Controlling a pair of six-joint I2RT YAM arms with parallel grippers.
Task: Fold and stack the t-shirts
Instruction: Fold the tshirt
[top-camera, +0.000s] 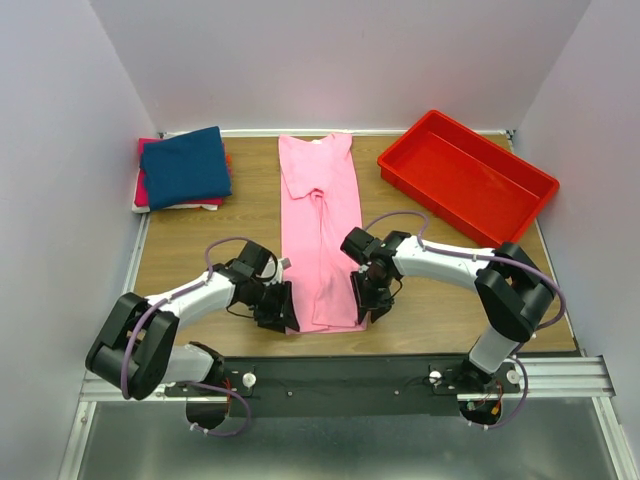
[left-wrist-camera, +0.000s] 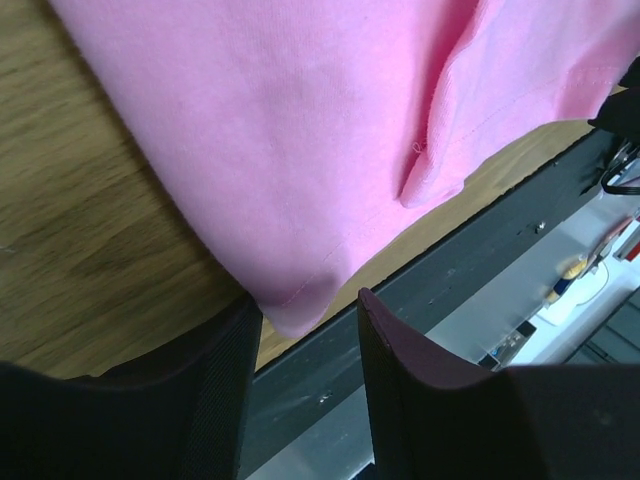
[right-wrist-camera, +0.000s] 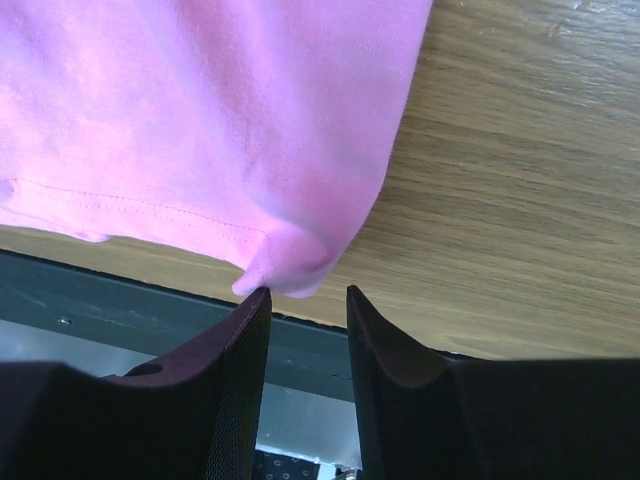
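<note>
Left gripper (left-wrist-camera: 305, 310): fingers stand apart with a clear gap between them. The near-left hem corner of the pink t-shirt (left-wrist-camera: 300, 130) droops against the tip of one finger without being pinched, so nothing is held.
Right gripper (right-wrist-camera: 308, 295): fingers are parted. The near-right hem corner of the pink t-shirt hangs just above the gap and touches one fingertip, unclamped, so nothing is held.
Pink t-shirt: lies flat down the middle of the table (top-camera: 200, 235) as a long narrow strip with its sides folded in. The collar is at the far end, and the hem at the near edge sits between the two grippers.
Left arm (top-camera: 190, 290): reaches in from the near-left corner, wrist low beside the left hem corner.
Right arm (top-camera: 450, 262): bends in from the near-right corner, wrist low beside the right hem corner.
Stack: sits in the far-left corner, well apart from the pink t-shirt. A folded navy blue t-shirt (top-camera: 185, 165) is on top, a red-magenta t-shirt (top-camera: 142, 182) shows beneath it, and a white t-shirt (top-camera: 175, 207) peeks out at the bottom.
Red tray (top-camera: 460, 185): stands far right, set askew, near the pink t-shirt's collar end but not touching it.
Surface: wood-grain tabletop with pale metal trim, and a black rail (top-camera: 330, 375) runs along the near edge under the arm bases.
Room: plain pale walls close in the left, far and right sides.
</note>
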